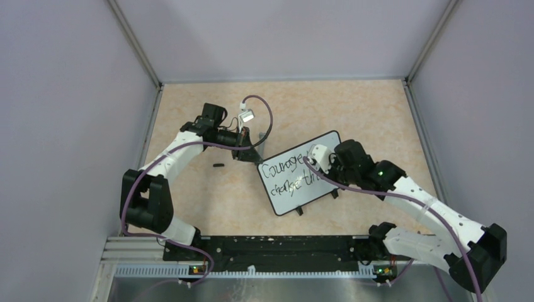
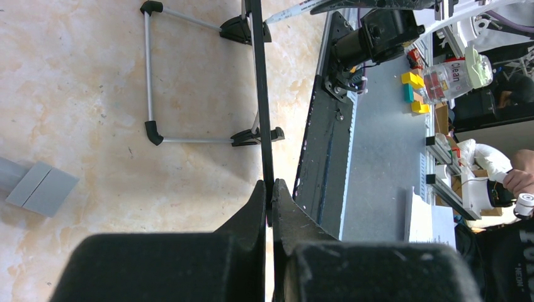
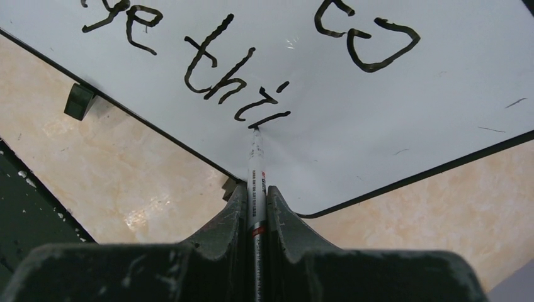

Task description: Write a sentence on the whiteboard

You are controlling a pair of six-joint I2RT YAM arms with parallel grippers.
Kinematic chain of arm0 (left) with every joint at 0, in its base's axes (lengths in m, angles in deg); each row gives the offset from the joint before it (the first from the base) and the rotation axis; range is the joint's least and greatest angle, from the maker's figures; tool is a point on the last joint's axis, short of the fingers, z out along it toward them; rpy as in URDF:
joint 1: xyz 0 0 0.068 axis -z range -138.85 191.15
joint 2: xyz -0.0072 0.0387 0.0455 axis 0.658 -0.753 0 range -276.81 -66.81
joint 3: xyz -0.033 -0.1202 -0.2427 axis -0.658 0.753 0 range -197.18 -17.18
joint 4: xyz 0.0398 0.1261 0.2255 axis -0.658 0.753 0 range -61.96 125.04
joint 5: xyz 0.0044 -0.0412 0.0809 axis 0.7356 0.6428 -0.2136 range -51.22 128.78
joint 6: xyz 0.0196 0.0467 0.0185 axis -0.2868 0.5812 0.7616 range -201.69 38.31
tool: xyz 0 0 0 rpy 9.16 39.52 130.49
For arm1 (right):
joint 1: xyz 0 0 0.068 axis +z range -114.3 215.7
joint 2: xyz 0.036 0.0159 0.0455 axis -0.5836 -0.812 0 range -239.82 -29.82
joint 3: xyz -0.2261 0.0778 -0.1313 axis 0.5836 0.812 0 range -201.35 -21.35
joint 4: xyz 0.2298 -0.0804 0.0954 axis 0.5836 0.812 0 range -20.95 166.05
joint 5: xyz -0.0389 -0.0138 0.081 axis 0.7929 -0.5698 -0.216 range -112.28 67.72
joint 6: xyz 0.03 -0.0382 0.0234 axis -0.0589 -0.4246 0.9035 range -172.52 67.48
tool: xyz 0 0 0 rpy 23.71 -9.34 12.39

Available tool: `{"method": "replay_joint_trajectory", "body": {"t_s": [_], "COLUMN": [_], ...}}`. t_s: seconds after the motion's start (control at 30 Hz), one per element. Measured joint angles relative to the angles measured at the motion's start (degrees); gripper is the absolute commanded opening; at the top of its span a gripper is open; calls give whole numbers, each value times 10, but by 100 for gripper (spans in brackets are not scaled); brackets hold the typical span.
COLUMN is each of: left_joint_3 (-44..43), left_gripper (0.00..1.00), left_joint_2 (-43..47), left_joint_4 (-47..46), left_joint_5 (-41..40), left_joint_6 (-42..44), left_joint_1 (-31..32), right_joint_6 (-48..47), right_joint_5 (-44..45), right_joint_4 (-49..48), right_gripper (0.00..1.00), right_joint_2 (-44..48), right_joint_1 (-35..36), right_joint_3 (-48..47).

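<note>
The whiteboard (image 1: 296, 182) stands tilted on its feet at mid-table, and in the right wrist view (image 3: 378, 113) it fills the top. The sentence (image 1: 291, 175) so reads "Courage" above "change thi" in black marker; the right wrist view shows "thi" (image 3: 233, 75) and "to". My left gripper (image 1: 247, 153) is shut on the board's upper left edge (image 2: 261, 113), seen edge-on between its jaws. My right gripper (image 1: 322, 165) is shut on a white marker (image 3: 256, 170) whose tip touches the board just below the "i".
A small black marker cap (image 1: 218, 165) lies on the table left of the board. The board's wire stand (image 2: 151, 75) shows in the left wrist view. A grey block (image 2: 39, 187) lies on the table. Grey walls enclose the table.
</note>
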Motion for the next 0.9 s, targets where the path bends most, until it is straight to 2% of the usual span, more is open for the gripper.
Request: {"method": "replay_joint_trajectory", "body": {"t_s": [0.3,0.9], "left_joint_3": [0,0], "left_gripper": [0,0], "left_joint_2": [0,0], "left_joint_4": [0,0], "left_joint_5": [0,0], "left_joint_6": [0,0], "left_joint_1": [0,1], "right_joint_6": [19,10], "right_joint_5": [39,53], "right_joint_4": [-33,-32], "right_gripper": [0,0], "right_joint_2": [22,20], "right_joint_1": [0,0], "right_joint_3": [-1,-1]}}
